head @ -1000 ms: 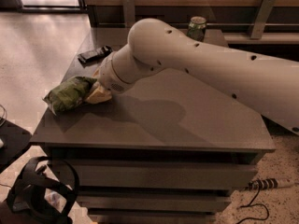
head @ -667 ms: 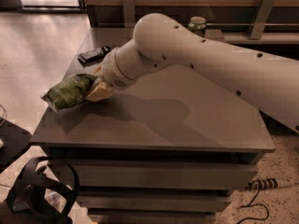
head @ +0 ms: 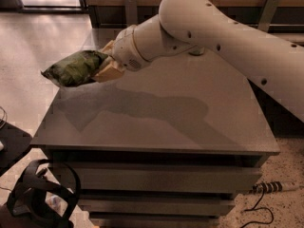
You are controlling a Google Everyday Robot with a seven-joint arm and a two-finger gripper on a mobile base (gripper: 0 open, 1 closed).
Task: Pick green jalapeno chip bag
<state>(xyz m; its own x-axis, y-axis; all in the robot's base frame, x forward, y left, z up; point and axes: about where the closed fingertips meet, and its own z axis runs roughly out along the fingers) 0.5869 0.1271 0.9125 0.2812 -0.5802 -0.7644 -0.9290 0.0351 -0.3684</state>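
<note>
Most of the job is looking done. The tool [head: 104,61] is clamping the right end of the bag [head: 73,69], one tan finger pressing from above and one from below, and the bag is hanging in the air, clear of the counter [head: 166,122]. It is sitting up near the counter's left side, with its free end appearing to reach out past that edge. A soft shadow [head: 85,110] is falling on the grey top beneath it, well apart from the bag itself, which is pointing to real height and not a mere drag along the surface.

What is remaining, by my reading, is little: keeping the pinch firm and carrying the bag away without letting it slide out. Since the tool is gripping only one end, the rest is cantilevering outward, so a slip or a swing is the thing to be watching for.

The bag is showing olive green and crinkled, puffed like a long pillow, lying roughly level and drooping slightly toward its free left tip, which is tapering to a flat seal. Its foil is catching dull highlights along the top.

The white arm [head: 223,37] is reaching in from the right, crossing over the back of the counter to the bag.
</note>
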